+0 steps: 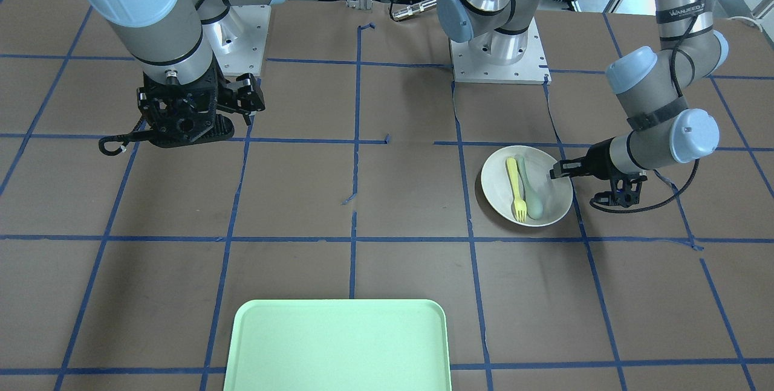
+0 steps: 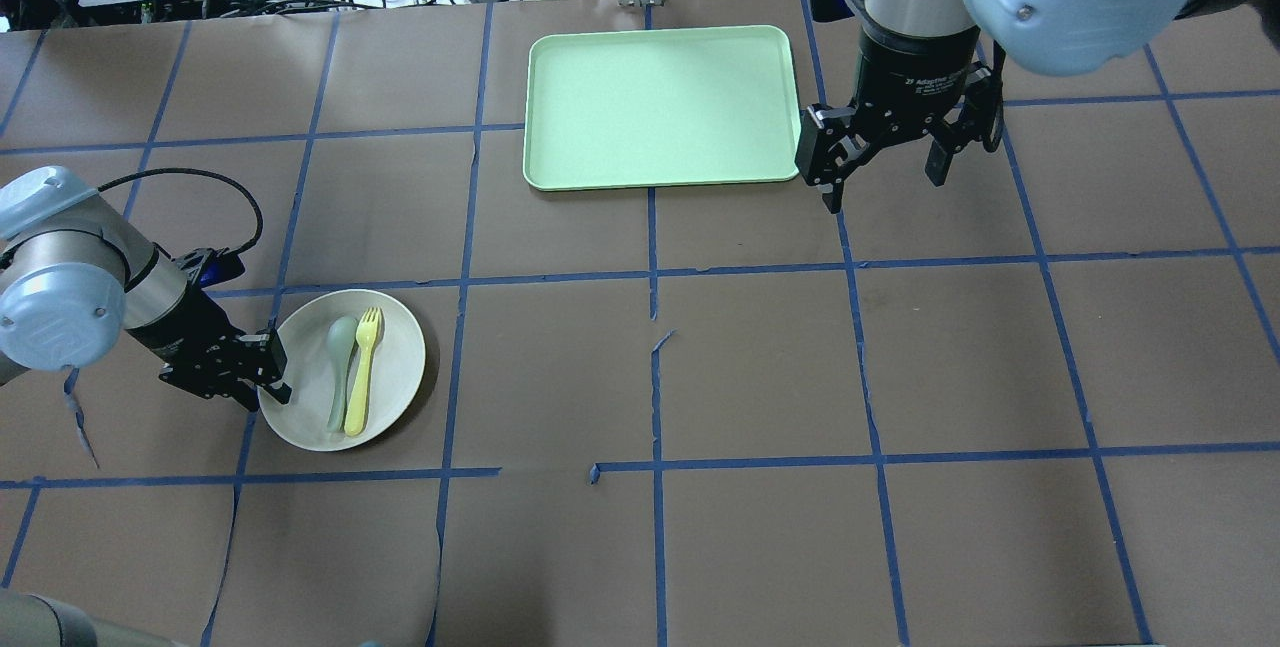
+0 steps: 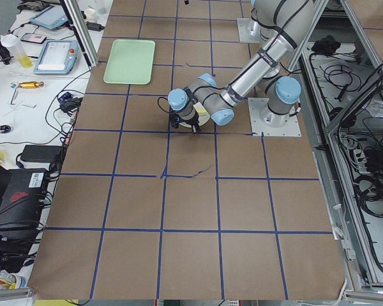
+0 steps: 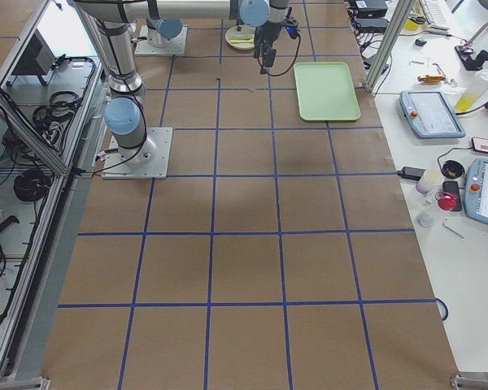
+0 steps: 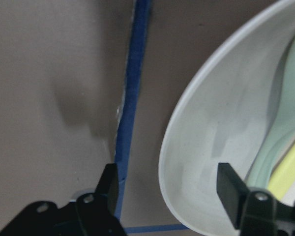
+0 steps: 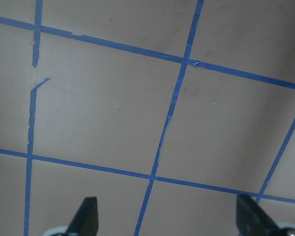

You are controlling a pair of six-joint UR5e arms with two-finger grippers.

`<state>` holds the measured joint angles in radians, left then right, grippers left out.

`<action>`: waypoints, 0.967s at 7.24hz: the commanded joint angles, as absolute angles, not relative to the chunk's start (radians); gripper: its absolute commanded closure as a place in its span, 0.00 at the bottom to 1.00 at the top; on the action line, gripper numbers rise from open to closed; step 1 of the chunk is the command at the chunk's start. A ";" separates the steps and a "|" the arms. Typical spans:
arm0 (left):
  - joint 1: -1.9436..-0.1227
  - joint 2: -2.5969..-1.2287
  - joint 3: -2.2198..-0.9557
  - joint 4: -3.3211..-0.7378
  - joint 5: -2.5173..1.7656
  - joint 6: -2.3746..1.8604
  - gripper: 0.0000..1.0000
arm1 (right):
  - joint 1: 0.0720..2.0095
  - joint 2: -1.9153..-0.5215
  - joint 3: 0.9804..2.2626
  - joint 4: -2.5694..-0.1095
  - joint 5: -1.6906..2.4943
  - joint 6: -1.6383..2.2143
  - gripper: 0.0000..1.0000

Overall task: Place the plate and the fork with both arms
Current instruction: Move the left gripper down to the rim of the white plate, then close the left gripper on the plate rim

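Plate [image 2: 400, 357] holding yellow fork [image 2: 362, 372] and grey-green spoon [image 2: 338, 367] on brown table [image 2: 760, 377] gridded with blue tape [image 2: 650, 227], left hand [image 2: 277, 369] open astride its rim, right hand [image 2: 884, 189] open and empty near green tray [image 2: 660, 107], cluttered white bench [image 4: 464, 162] alongside

A robotics lab: arms [image 3: 262, 60] bolted to a tape-gridded table [image 2: 760, 377], teach pendants [image 4: 428, 114] and cables [image 3: 369, 185] alongside.

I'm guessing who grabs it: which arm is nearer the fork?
Left. Left end effector is at the plate's rim by the fork; right end effector hangs by the tray.
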<state>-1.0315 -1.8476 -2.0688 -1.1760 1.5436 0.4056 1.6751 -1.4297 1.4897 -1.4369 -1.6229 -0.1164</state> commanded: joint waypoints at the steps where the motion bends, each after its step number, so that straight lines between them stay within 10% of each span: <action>1: -1.037 -1.848 -2.063 -1.177 1.543 0.414 1.00 | 1.675 -1.430 1.491 -1.436 -1.624 -0.117 0.00; 7: -1.048 -1.830 -1.906 -1.286 1.419 0.436 1.00 | 1.675 -1.430 1.488 -1.431 -1.687 -0.135 0.00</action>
